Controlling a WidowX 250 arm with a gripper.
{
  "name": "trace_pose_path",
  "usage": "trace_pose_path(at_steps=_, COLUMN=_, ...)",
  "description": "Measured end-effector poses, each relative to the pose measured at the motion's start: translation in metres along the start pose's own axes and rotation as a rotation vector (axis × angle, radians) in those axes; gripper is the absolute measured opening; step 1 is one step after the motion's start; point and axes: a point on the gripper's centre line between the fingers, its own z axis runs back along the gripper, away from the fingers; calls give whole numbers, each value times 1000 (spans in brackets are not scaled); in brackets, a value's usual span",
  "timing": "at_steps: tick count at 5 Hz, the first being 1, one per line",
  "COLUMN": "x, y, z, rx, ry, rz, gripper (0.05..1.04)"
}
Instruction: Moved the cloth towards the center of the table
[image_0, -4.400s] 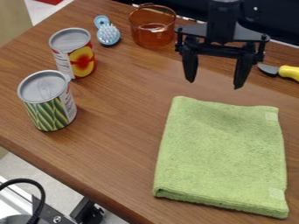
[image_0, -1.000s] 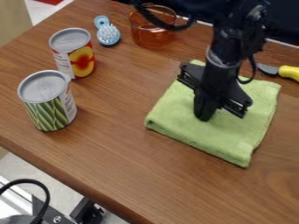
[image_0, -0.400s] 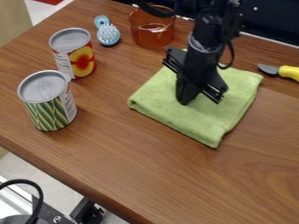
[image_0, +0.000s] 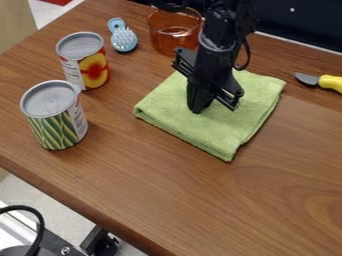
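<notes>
Pincer (image_0: 196, 110): closed, tips down on the cloth (image_0: 227, 127), apparently pinching it. Cloth: green, folded, lying about mid-desk (image_0: 137, 185), right of the striped can (image_0: 55, 127). Step: the shift, seemingly almost done. Next: settle the cloth, open, lift straight up without dragging it.

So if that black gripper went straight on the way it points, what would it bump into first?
The green cloth: the gripper points down at it and may already be touching it. Beneath is the wooden table.
</notes>
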Motion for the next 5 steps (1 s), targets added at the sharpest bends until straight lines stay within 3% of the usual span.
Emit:
trace_pose_path(at_steps=3, x=3, y=-4, z=8, rx=-59, ry=20, rz=71, gripper=53)
trace_pose_path(at_steps=5, x=9, y=-3, z=28, rx=-97, ry=1, rz=112, gripper=53)
